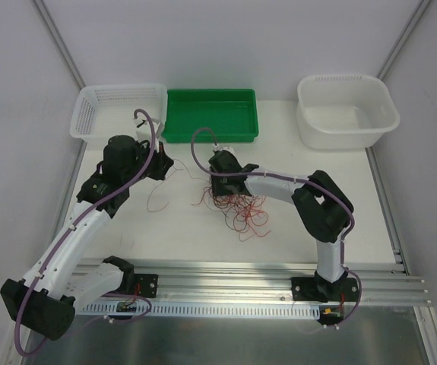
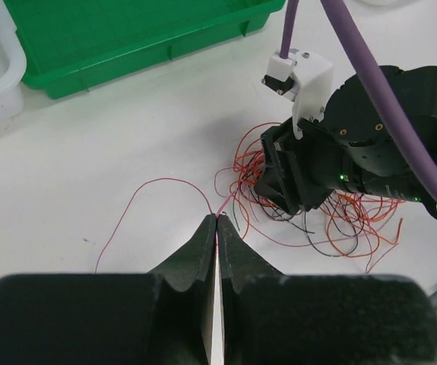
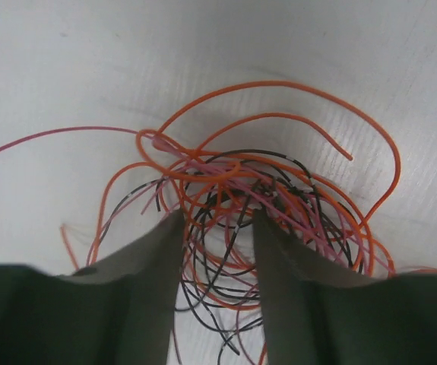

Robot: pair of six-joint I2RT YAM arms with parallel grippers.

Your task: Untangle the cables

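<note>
While the cables point(image 1: 237, 207) sit bunched in one loose knot mid-table, the top view has the right gripper point(image 1: 222, 188) planted on the knot's upper left edge. The left gripper point(image 1: 161, 163) is off to the left, with a thin red loop lying on the table near it.

Over to the left wrist: the left gripper point(image 2: 216, 221) has its jaws pressed together, pinching a pink strand point(image 2: 216, 230) right at the tips. A red loop point(image 2: 161, 181) arcs away to the left of the tips. The tangle point(image 2: 351, 224) lies beyond, partly under the right gripper point(image 2: 277, 181).

Right wrist now: the right gripper point(image 3: 216, 222) has its jaws apart, straddling orange, pink and black cables point(image 3: 241, 171), with nothing clamped that I can see.

My read: one strand is singled out at best, and nearly the whole knot is left to separate.
</note>
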